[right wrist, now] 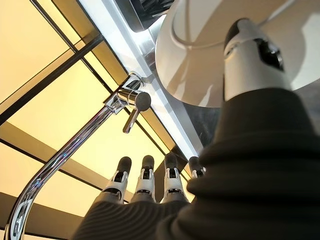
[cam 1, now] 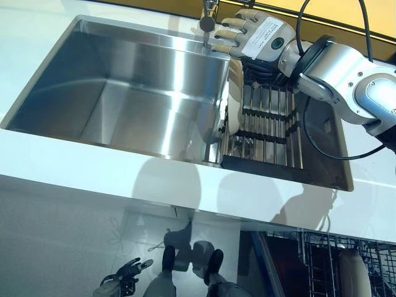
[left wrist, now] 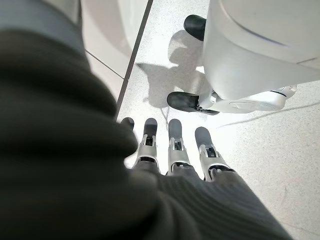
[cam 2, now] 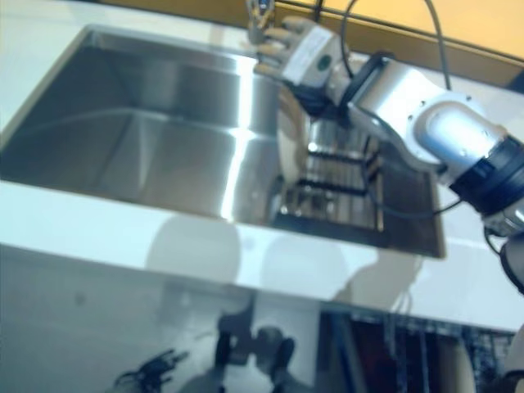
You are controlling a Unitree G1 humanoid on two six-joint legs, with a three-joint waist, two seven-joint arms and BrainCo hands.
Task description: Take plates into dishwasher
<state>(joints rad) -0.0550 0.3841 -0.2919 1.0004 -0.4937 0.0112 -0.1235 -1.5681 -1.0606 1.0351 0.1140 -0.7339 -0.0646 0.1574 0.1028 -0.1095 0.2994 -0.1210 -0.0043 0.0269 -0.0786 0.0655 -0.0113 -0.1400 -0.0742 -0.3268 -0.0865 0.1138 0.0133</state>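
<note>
Right hand fingers: the right hand [cam 1: 258, 36] hovers over the back rim of the sink, by the faucet [right wrist: 127, 107]. Its fingers [right wrist: 145, 172] stand straight and released, and the thumb points at the plate; nothing is clasped.
Plate: a pale plate [cam 1: 234, 93] stands on edge in the drying rack [cam 1: 267, 127], at the rack's end next to the big basin. The right wrist view shows its round face [right wrist: 200, 55] just beyond the thumb; I cannot tell whether the thumb touches it.
Rack: dark wire, set inside the right part of the sink [cam 1: 124, 86]. No other plate shows in it.
Left hand: the left hand [left wrist: 172, 150] hangs low, with the floor beyond it, fingers straight and idle, carrying nothing.
Dishwasher: an open wire basket [cam 1: 328, 263] shows below the counter [cam 1: 93, 167] at lower right, with something pale standing in it; I cannot say what.
Step in hand: by my reading, the reach for the plate, with the grasp not yet made.
Next move calls for: lowering the fingers over the plate's top edge, thumb on one face and fingers on the other, then a firm pinch before lifting straight up clear of the rack's wires.
Caution: the faucet lever sits close beside the fingers, so the approach needs to keep clear of it.
</note>
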